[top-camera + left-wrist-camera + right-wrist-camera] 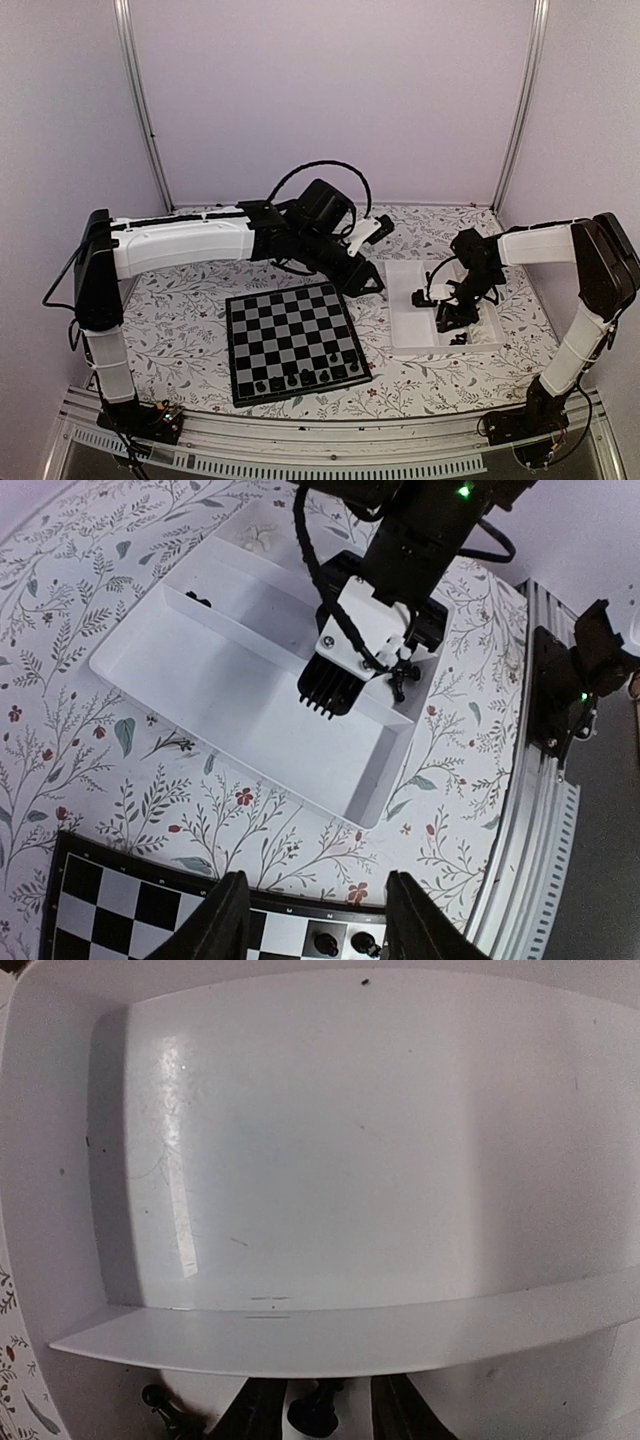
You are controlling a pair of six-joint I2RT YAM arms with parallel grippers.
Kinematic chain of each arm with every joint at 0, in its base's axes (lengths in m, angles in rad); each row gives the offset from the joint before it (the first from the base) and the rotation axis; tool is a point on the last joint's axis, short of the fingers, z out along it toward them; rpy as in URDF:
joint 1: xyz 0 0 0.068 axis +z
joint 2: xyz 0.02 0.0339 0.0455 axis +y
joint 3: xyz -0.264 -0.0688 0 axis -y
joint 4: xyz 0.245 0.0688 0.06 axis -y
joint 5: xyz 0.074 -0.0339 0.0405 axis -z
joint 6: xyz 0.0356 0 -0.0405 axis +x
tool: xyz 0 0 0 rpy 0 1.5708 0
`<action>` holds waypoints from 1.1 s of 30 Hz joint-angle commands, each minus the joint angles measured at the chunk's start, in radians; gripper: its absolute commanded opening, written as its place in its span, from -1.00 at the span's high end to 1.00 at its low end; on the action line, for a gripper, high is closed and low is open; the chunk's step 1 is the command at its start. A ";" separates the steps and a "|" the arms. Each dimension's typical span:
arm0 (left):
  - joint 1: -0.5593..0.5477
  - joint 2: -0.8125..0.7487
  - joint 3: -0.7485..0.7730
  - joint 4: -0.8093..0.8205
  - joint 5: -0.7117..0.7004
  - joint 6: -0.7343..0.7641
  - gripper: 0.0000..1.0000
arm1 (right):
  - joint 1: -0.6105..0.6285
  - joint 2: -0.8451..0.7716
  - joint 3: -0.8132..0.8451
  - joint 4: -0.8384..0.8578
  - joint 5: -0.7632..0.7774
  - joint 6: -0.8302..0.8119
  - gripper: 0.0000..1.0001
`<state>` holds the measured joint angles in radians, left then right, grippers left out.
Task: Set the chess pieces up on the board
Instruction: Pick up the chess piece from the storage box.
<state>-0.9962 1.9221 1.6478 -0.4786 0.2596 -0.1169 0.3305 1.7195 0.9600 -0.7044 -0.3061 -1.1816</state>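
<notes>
The board [290, 335] lies flat mid-table, with several black chess pieces [305, 378] along its near row. Two of them show in the left wrist view [343, 943]. My left gripper [372, 287] hovers between the board's far right corner and the white tray [405, 335]; its fingers [228, 920] are wide apart and empty. My right gripper [452, 318] is down inside the tray. In the right wrist view its gripper [322, 1392] stands a little apart around a black piece [315, 1418], with a gap showing on the right side. Another black piece [160, 1403] lies to the left.
The tray [150, 645] has a divider wall [330, 1335] across it, and a small black piece [197, 598] sits to the right of that wall. A pale small object [258, 535] lies in the tray, further right. A metal rail [330, 440] runs along the table's near edge.
</notes>
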 commanded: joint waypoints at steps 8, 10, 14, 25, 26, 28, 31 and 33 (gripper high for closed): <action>0.005 -0.041 -0.056 0.053 0.027 -0.007 0.02 | -0.022 -0.009 -0.023 -0.063 0.107 0.010 0.35; 0.006 -0.043 -0.061 0.058 0.030 -0.006 0.02 | -0.022 -0.007 -0.019 -0.064 0.099 0.014 0.41; 0.006 -0.040 -0.063 0.060 0.032 -0.006 0.02 | -0.022 0.009 -0.015 -0.063 0.107 0.031 0.48; 0.013 -0.018 -0.075 0.175 -0.001 -0.079 0.03 | -0.064 -0.059 0.061 -0.115 -0.021 0.079 0.71; 0.015 -0.012 -0.075 0.204 0.004 -0.098 0.03 | -0.068 -0.086 0.080 -0.134 -0.057 0.086 0.71; 0.018 0.004 -0.074 0.267 0.026 -0.131 0.05 | -0.071 -0.124 0.105 -0.151 -0.140 0.099 0.72; 0.028 0.030 -0.070 0.375 0.079 -0.198 0.06 | -0.070 -0.176 0.135 -0.163 -0.257 0.117 0.72; 0.034 0.048 -0.069 0.450 0.131 -0.236 0.06 | -0.070 -0.201 0.150 -0.162 -0.326 0.134 0.73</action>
<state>-0.9890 1.9251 1.5738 -0.2218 0.3038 -0.2531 0.2596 1.5890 1.0626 -0.8299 -0.4358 -1.0893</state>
